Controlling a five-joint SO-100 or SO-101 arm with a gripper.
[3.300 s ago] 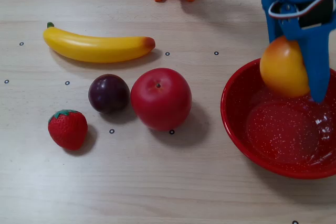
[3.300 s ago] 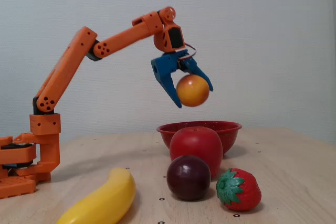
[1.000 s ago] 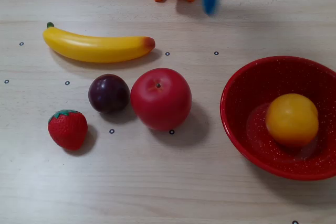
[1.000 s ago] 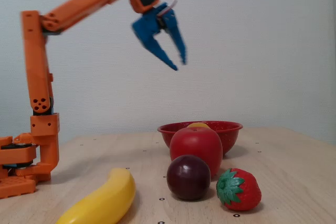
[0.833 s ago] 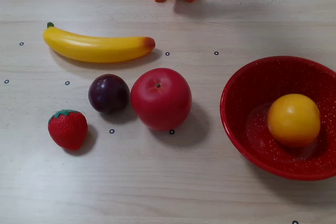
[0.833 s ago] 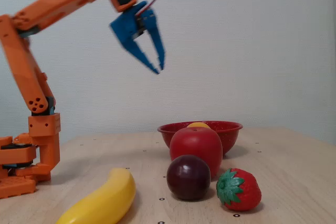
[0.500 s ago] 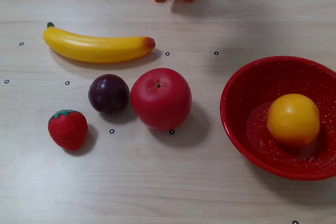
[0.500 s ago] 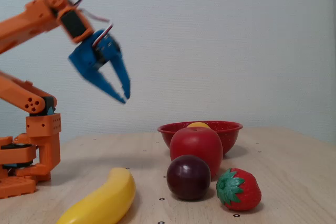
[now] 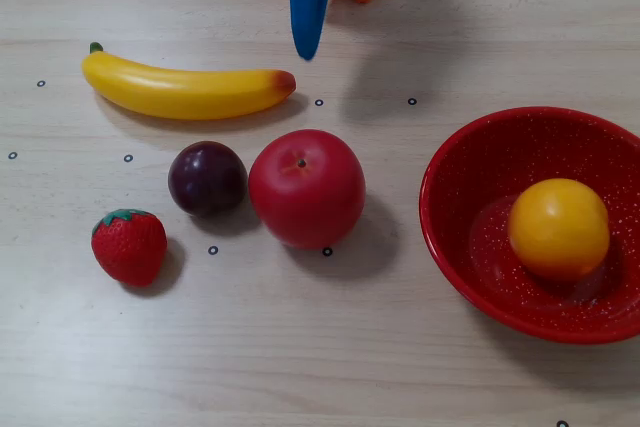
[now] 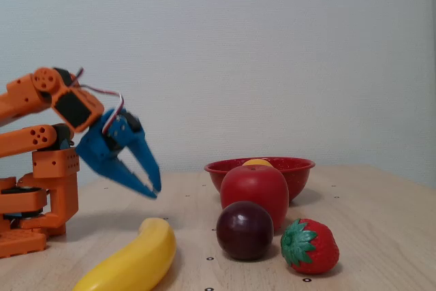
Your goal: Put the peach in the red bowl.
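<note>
Pale wood-grain desk (image 9: 300, 347), plain wall behind. The peach (image 9: 558, 228) rests inside the red bowl (image 9: 450, 237), so placement appears complete. The end effector (image 10: 151, 185) hangs empty near the arm base, fingers slightly spread, well apart from the bowl.

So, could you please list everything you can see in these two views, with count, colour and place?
peach: one, yellow-orange, inside the red bowl.
red bowl: one, red with white speckles, right side of the overhead view.
apple: one, red, centre of the table.
plum: one, dark purple, just left of the apple in the overhead view.
strawberry: one, red with green top, lower left in the overhead view.
banana: one, yellow, upper left in the overhead view.
table: one, pale wood.
arm: one, orange, left of the fixed view.
tool: one, blue, empty, raised above the table.
</note>
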